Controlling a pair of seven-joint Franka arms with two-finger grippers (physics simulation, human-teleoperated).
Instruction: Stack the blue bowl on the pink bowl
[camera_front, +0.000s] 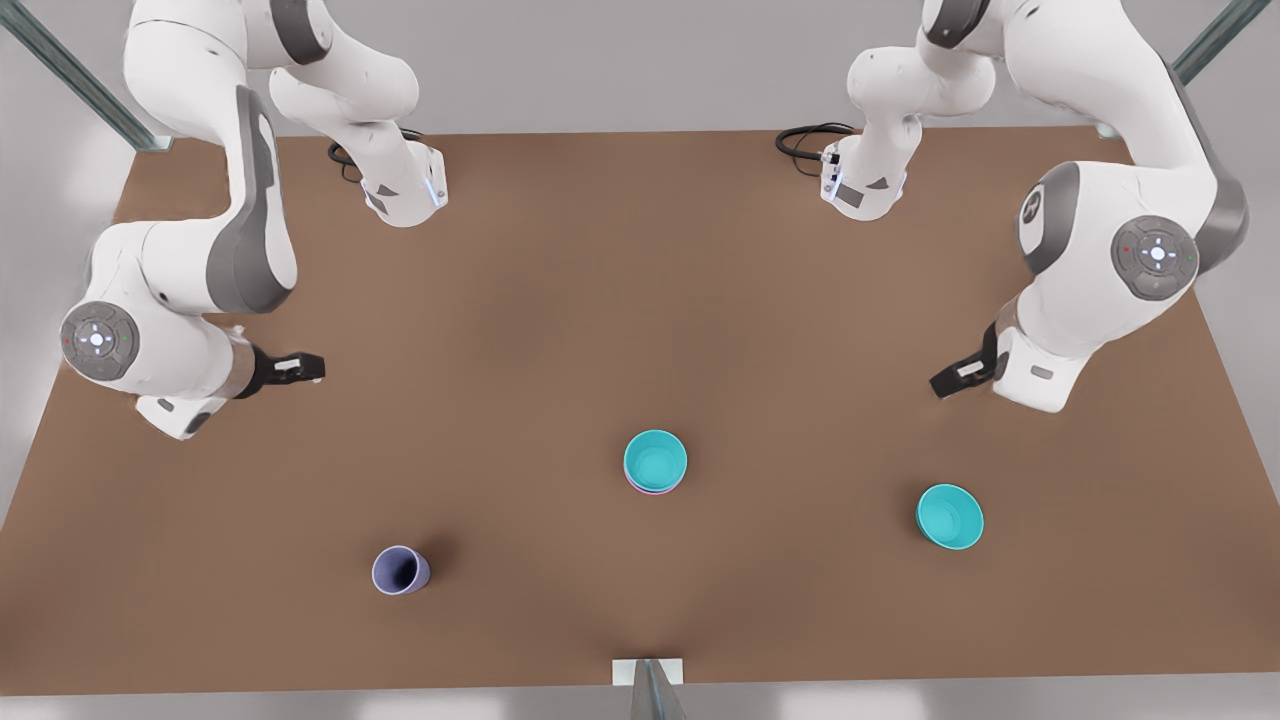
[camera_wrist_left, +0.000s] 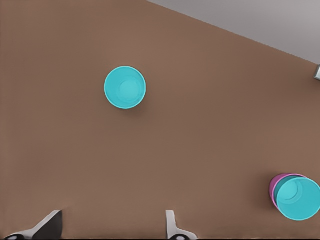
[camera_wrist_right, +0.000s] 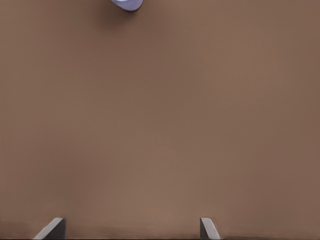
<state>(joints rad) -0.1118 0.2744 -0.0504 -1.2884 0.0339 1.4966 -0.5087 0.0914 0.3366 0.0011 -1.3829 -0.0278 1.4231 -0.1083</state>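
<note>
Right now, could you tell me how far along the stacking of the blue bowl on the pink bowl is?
It looks done: the blue bowl sits nested in the pink bowl, whose rim peeks out beneath. Nothing is in hand. The left claw is open above the table near the second turquoise bowl; the right claw is open near the lavender cup. Seemingly nothing is left.

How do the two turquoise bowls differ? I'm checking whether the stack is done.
The middle bowl sits nested in the pink bowl; the side bowl sits on the table. The middle bowl stands higher; the side bowl is alone. Same colour, size, both upright.
</note>
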